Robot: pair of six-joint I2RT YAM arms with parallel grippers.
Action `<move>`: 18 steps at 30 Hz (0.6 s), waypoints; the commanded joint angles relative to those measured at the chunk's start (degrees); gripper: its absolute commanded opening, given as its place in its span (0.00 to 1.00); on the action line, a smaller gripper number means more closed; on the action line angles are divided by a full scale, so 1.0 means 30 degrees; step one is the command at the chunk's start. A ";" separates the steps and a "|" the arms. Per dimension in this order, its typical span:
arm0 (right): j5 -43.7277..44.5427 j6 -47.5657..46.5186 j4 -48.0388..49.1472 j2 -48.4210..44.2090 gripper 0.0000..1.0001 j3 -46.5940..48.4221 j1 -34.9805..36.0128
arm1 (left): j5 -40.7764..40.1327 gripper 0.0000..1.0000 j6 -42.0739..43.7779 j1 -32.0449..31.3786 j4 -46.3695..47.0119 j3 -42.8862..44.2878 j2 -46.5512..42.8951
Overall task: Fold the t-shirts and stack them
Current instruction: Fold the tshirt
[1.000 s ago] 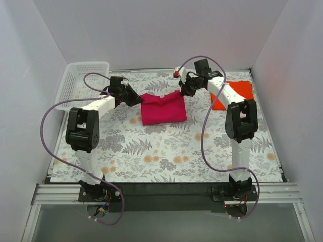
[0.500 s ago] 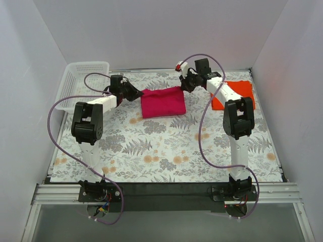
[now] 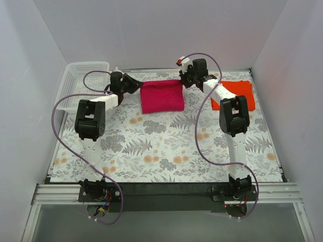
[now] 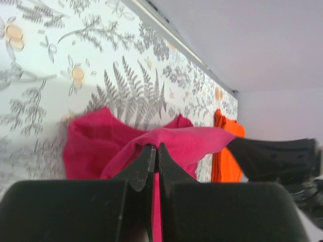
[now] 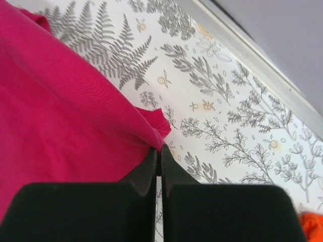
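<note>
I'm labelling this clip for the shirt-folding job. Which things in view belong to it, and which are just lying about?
Part of the job:
- pink shirt, pinched at two corners by the left gripper and the right gripper, both shut on it
- orange shirt, lying at the far right

Just lying about:
- white basket, far left corner
- patterned table

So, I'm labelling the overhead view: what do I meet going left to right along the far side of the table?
From the left: white lattice basket → left tool → magenta-pink t-shirt, pinched at its far corners by both tools → right tool → orange-red t-shirt.
</note>
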 commanded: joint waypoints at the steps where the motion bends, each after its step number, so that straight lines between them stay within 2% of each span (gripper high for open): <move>1: 0.1992 0.0972 0.1491 0.0674 0.01 0.0551 0.0093 | -0.0491 0.00 -0.0698 0.0150 0.0061 0.2311 0.1489; 13: 0.1875 0.1030 0.1960 0.1378 0.01 0.0931 0.0122 | -0.1252 0.00 -0.0494 0.0179 -0.1296 0.2901 0.2492; 18: 0.2111 0.1236 0.2077 0.1671 0.01 0.1253 0.0152 | -0.1984 0.00 -0.0377 0.0150 -0.0946 0.2172 0.1938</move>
